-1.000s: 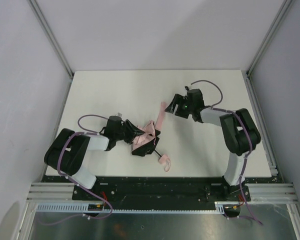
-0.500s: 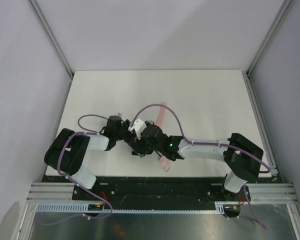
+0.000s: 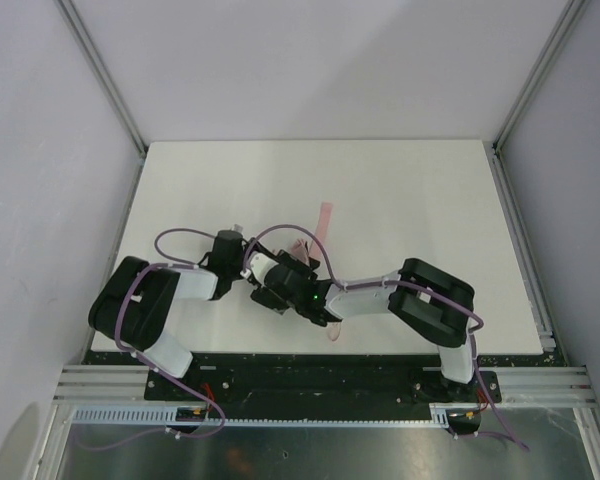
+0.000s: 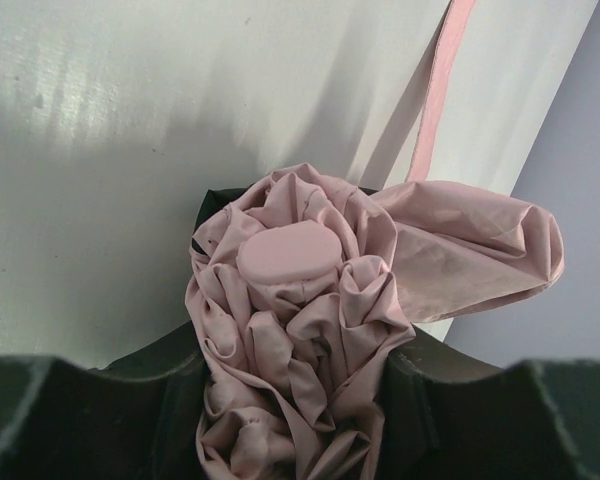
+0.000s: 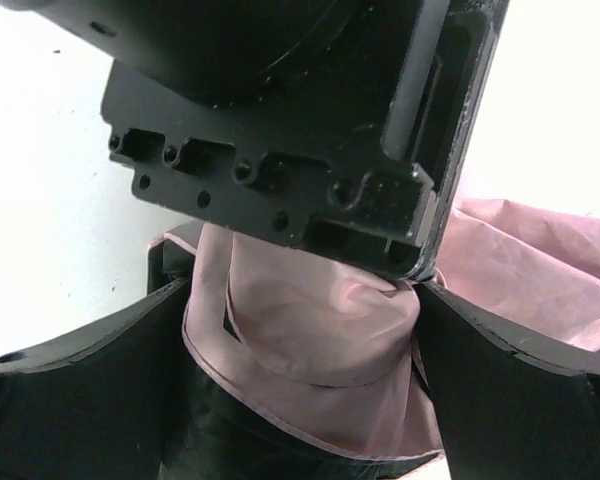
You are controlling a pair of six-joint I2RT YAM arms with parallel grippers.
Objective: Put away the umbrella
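Observation:
The umbrella (image 3: 302,249) lies at the near middle of the table, a bunched pale pink bundle, mostly hidden under both grippers. Its flat pink closure band (image 3: 323,218) trails away towards the back. A thin pink loop (image 3: 331,329) shows near the front edge. My left gripper (image 3: 260,274) is shut on the crumpled fabric; in the left wrist view (image 4: 295,390) the folds fill the gap below a round pink cap (image 4: 288,256). My right gripper (image 3: 282,290) reaches across from the right and is closing on the same bundle; its open jaws (image 5: 300,330) surround pink fabric (image 5: 320,340) right beneath the left gripper's black body (image 5: 280,110).
The white table (image 3: 420,190) is walled by grey panels and aluminium posts on the left, back and right. The right arm (image 3: 430,300) lies folded across the near right. Purple cables loop over both wrists.
My right arm swung from the far right of the table over to the umbrella, then moved further left and folded at the elbow. My left gripper kept its hold.

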